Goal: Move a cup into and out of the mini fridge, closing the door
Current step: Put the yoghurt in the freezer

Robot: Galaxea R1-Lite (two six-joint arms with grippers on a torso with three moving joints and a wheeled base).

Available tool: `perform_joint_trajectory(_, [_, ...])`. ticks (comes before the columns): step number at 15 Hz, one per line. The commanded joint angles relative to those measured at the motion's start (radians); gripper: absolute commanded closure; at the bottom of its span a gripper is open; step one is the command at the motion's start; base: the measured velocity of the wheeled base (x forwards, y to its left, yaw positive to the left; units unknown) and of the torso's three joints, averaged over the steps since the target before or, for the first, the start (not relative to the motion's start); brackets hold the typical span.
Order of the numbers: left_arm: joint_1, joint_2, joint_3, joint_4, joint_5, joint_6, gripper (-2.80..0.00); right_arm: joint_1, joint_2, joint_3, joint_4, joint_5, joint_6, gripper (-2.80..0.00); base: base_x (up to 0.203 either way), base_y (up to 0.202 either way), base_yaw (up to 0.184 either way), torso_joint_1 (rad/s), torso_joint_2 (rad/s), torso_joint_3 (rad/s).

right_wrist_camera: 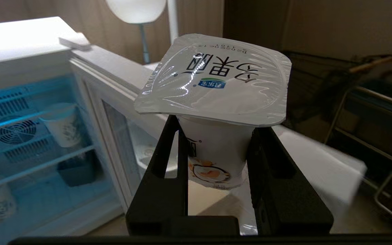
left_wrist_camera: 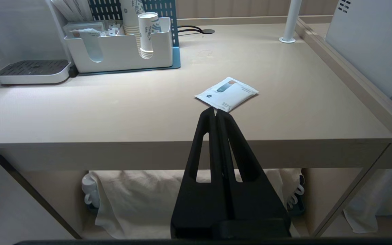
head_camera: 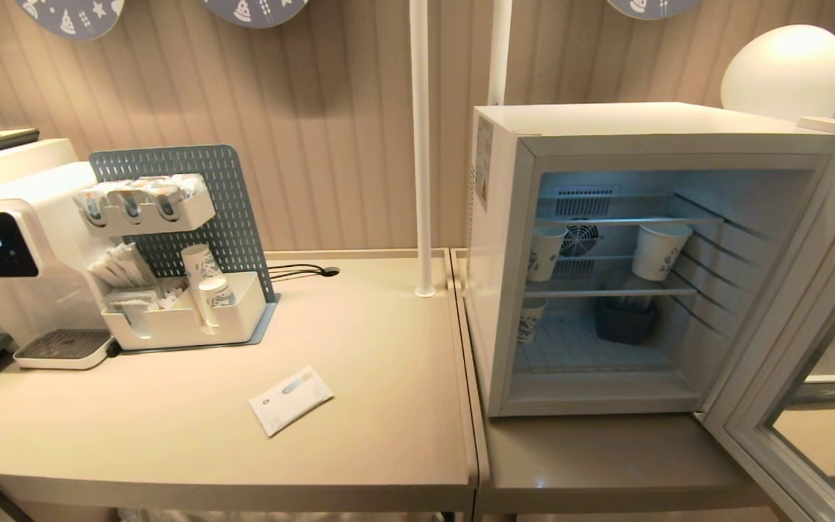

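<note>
Step in hand: cup [right_wrist_camera: 216, 149] carried in the right hand [right_wrist_camera: 216, 160], outside the fridge [head_camera: 504, 239], judged as either the way in or the way out; not to be told which from this moment alone
Cup: small white pot with flat foil lid, upright, gripped at the body just under the lid rim, off any surface
Right hand: fingers pinching the cup on two opposite sides; beside the swung-out door [head_camera: 787, 362], out of the head view
Left hand [left_wrist_camera: 215, 110]: fingers pressed together, holding nothing, parked low in front of the surface [left_wrist_camera: 148, 112], pointing toward a flat white packet [left_wrist_camera: 227, 93]
Fridge: standing on the surface at the right, lit inside, wire shelves showing
Fridge contents: taller paper cups [head_camera: 660, 250] on the middle shelf and lower left, dark bin [head_camera: 624, 319] at the bottom rear; no small pot seen inside
Door: wide open, hinged on the right, glass panel facing away from the cabinet
Next move, if going in: level approach through the opening to a free patch of shelf, between the paper cups, lid kept clear of the shelf above
Next move, if coming out: a free spot on the surface for the cup, then a push on the door's outer edge until shut
Risk: slim pot, wire shelf, likely to tip if let go off level
</note>
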Motion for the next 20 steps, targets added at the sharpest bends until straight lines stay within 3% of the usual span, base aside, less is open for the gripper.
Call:
perform_joint_trajectory(1, [0.001, 0.002, 0.000, 0.000, 0.001, 0.000, 0.00, -0.030, -0.142, 0.086, 0.002, -0.003, 0.000, 0.00, 0.000, 0.000, 0.000, 0.000, 0.00, 0.000])
perform_joint_trajectory(4, [0.001, 0.002, 0.000, 0.000, 0.000, -0.005, 0.00, -0.038, -0.300, 0.259, -0.006, 0.037, 0.011, 0.00, 0.000, 0.000, 0.000, 0.000, 0.00, 0.000])
perform_joint_trajectory(6, [0.001, 0.002, 0.000, 0.000, 0.001, -0.005, 0.00, -0.040, -0.412, 0.370, -0.009, 0.147, 0.034, 0.00, 0.000, 0.000, 0.000, 0.000, 0.00, 0.000])
perform_joint_trajectory(8, [0.000, 0.002, 0.001, -0.002, 0.001, -0.008, 0.00, -0.057, -0.507, 0.461, -0.010, 0.401, 0.101, 0.00, 0.000, 0.000, 0.000, 0.000, 0.00, 0.000])
perform_joint_trajectory(11, [0.000, 0.002, 0.001, -0.007, 0.001, -0.008, 0.00, -0.067, -0.633, 0.562, -0.011, 0.831, 0.134, 0.00, 0.000, 0.000, 0.000, 0.000, 0.00, 0.000])
perform_joint_trajectory(12, [0.000, 0.002, 0.001, -0.007, 0.001, -0.007, 0.00, -0.068, -0.655, 0.591, -0.014, 0.901, 0.137, 0.00, 0.000, 0.000, 0.000, 0.000, 0.00, 0.000])
perform_joint_trajectory(16, [0.001, 0.002, 0.001, -0.007, 0.001, -0.008, 0.00, -0.070, -0.658, 0.759, -0.176, 0.967, 0.128, 0.00, 0.000, 0.000, 0.000, 0.000, 0.00, 0.000])
perform_joint_trajectory(20, [0.001, 0.002, 0.001, -0.007, 0.001, -0.009, 0.00, -0.069, -0.658, 0.983, -0.360, 0.815, 0.058, 0.00, 0.000, 0.000, 0.000, 0.000, 0.00, 0.000])
